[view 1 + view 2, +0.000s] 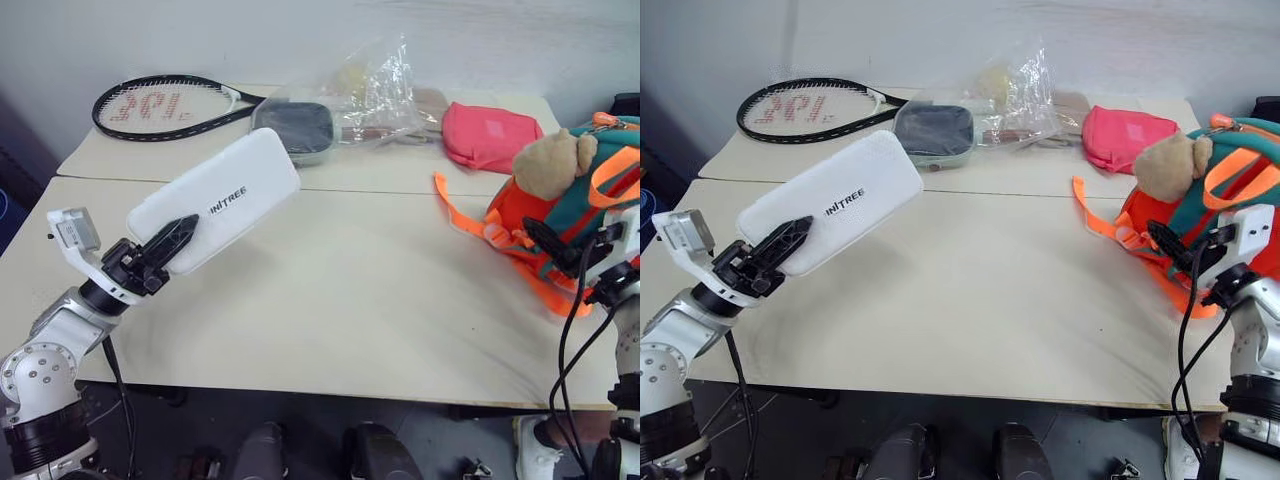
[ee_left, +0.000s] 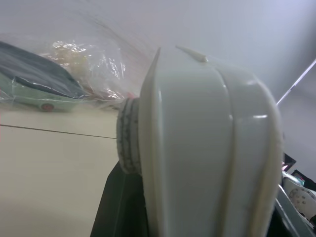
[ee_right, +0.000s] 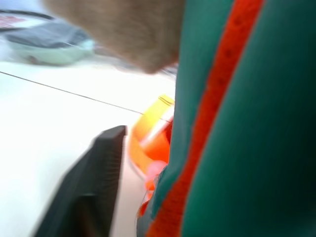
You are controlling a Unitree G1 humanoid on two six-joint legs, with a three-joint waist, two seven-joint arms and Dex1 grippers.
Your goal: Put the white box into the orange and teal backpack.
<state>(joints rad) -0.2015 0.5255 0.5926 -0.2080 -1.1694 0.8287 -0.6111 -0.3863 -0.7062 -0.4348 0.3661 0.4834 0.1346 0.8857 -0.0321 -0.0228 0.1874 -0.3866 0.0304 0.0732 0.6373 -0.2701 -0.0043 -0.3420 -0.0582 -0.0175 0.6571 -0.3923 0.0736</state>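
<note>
My left gripper (image 1: 183, 236) is shut on the lower end of the white box (image 1: 225, 203), a flat glossy case marked "INTREE". It holds the box tilted above the left part of the table, long side pointing up and toward the middle. In the left wrist view the box (image 2: 207, 148) stands edge-on, close up. The orange and teal backpack (image 1: 512, 222), with a tan teddy bear (image 1: 550, 160) on it, stands at the table's right edge. My right gripper (image 1: 542, 238) is right against the backpack's front side, whose teal and orange fabric (image 3: 256, 123) is pressed close in the right wrist view.
At the back of the cream table (image 1: 350, 300) lie a tennis racket (image 1: 165, 105), a dark-topped pale green case (image 1: 295, 128), a crumpled clear plastic bag (image 1: 375, 90) and a pink pouch (image 1: 490, 135). An orange strap (image 1: 455, 205) trails from the backpack toward the middle.
</note>
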